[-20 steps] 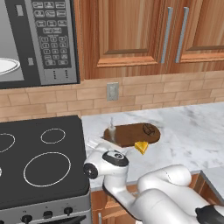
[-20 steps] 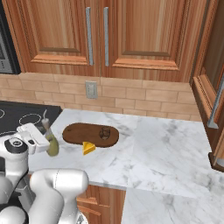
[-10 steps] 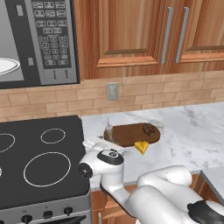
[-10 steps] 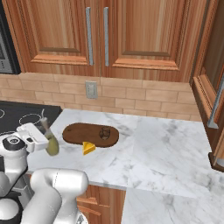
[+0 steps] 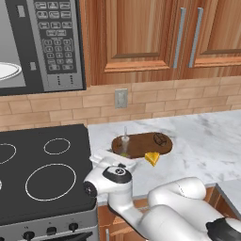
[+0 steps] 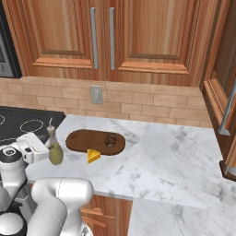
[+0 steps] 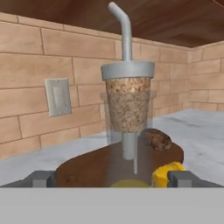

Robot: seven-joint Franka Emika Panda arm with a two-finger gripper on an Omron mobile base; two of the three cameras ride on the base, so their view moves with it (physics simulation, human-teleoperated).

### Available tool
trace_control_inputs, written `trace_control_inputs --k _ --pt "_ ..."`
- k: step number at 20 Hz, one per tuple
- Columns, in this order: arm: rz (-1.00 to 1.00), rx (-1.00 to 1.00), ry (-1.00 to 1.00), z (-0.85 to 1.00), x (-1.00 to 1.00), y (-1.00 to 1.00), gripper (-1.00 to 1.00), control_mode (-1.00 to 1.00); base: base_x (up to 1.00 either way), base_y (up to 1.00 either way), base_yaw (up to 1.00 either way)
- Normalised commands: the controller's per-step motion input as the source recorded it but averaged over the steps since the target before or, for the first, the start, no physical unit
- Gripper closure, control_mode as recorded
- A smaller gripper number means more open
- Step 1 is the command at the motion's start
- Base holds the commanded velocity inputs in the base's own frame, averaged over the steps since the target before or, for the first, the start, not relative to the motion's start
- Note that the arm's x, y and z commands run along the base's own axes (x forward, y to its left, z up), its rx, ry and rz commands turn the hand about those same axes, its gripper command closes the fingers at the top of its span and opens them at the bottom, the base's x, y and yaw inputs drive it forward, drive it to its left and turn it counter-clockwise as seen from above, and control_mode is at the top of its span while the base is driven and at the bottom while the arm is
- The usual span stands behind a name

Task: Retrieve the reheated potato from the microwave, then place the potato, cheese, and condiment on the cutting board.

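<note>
Hand view: condiment (image 7: 128, 103) stands between the parted jaws, before the cutting board (image 7: 87, 168).

Arm bent low, fingers (image 7: 179, 178) spread wide.

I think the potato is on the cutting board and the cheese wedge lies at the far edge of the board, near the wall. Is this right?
Not quite. The potato is on the cutting board, but the cheese lies at the board's near edge, away from the wall, as the right base view shows.

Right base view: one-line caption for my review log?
Gripper at the condiment bottle beside the cutting board, which holds the potato; cheese at its edge.
</note>
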Motion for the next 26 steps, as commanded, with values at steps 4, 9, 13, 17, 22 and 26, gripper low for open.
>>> trace_control_inputs --k 4,9,13,17,22,26 --pt "-0.04 -0.11 0.0 0.03 -0.05 -0.14 -1.0 -1.0 0.0 0.0 0.0" --pt "-0.05 -0.11 0.0 0.08 0.0 -0.16 -1.0 -1.0 0.0 0.0 0.0" --pt "-0.05 -0.08 0.0 0.1 0.0 -0.12 -1.0 -1.0 0.0 0.0 0.0" --pt "-0.03 -0.06 0.0 0.11 0.0 -0.03 -1.0 -1.0 0.0 0.0 0.0" --pt "-0.01 -0.05 0.02 0.08 0.02 0.0 -1.0 -1.0 0.0 0.0 0.0" --pt "0.0 -0.02 0.02 0.09 0.03 0.0 -1.0 -1.0 0.0 0.0 0.0"
